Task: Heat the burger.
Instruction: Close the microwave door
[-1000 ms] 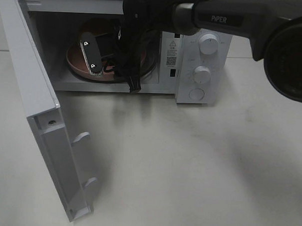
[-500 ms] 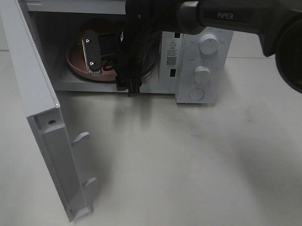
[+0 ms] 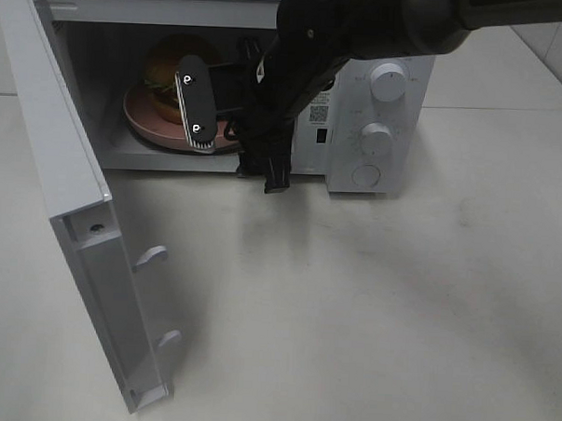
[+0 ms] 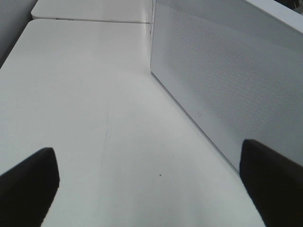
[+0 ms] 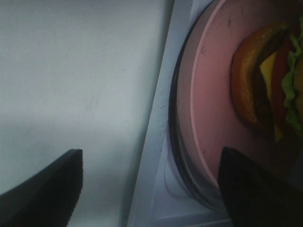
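The burger (image 3: 164, 75) sits on a round pink plate (image 3: 147, 121) inside the open microwave (image 3: 356, 190). My right gripper (image 3: 237, 157) hangs at the oven's mouth, just in front of the plate, open with nothing between its fingers. In the right wrist view the burger (image 5: 267, 85) shows its bun, cheese and lettuce on the plate (image 5: 210, 109), which rests on the glass turntable (image 5: 176, 142); the right gripper (image 5: 150, 158) straddles the oven's front edge. My left gripper (image 4: 149, 165) stands open over bare table beside the microwave's outer wall (image 4: 227, 71).
The microwave door (image 3: 63, 173) is swung wide open toward the front left. Two knobs (image 3: 389, 82) and a round button (image 3: 366, 175) are on the control panel at the right. White table (image 3: 351, 307) lies in front.
My right gripper has opened, let go of the plate and drawn back toward the oven's mouth. The burger now shows behind it. The left gripper has stayed still.
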Controlling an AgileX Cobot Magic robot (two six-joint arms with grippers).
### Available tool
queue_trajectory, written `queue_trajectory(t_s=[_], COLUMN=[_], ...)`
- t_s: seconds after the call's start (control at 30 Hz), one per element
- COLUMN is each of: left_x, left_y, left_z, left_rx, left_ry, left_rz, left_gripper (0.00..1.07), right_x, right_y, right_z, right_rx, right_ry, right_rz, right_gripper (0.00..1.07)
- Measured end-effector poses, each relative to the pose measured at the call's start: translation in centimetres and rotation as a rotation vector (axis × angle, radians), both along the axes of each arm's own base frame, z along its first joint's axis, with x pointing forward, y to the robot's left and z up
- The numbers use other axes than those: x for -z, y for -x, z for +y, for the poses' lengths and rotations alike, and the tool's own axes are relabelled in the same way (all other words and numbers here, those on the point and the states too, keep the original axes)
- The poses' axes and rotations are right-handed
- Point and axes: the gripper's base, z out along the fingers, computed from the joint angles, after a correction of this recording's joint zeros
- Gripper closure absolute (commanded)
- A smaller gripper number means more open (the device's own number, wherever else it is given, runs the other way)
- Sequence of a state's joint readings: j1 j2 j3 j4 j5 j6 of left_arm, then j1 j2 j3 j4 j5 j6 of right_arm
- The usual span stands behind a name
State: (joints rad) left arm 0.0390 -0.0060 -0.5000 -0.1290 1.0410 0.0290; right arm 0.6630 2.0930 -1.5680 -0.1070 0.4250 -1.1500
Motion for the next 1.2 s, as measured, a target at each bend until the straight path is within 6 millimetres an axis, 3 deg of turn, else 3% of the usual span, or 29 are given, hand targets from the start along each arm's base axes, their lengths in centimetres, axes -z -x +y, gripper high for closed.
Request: queue_trajectory(t_s=[0.37,0.47,0.53,0.77,1.2], left_x=[0.0,0.0,0.0,0.0,0.0], left_y=[0.0,0.0,0.0,0.0,0.0], left_z=[0.0,0.0,0.0,0.0,0.0], left_rx=[0.0,0.0,0.0,0.0,0.0], left_ry=[0.0,0.0,0.0,0.0,0.0], left_rz=[0.0,0.0,0.0,0.0,0.0], left_gripper=[0.09,0.09,0.09,0.09,0.09], right_x=[-1.7,-1.9,-2.7,-4.2,-7.1], right_y=[4.6,5.0,6.8,9.6,16.4], right_z=[-3.7,-4.0,-5.5,-7.6,-13.2], right_rx=[0.072,0.082,0.15,0.305,0.769], right_ry=[-0.026,-0.03,-0.054,-0.153,-0.321], right_rz=[0.031,0.036,0.07,0.116,0.297], right_gripper=[0.31,0.31,0.31,0.31,0.31])
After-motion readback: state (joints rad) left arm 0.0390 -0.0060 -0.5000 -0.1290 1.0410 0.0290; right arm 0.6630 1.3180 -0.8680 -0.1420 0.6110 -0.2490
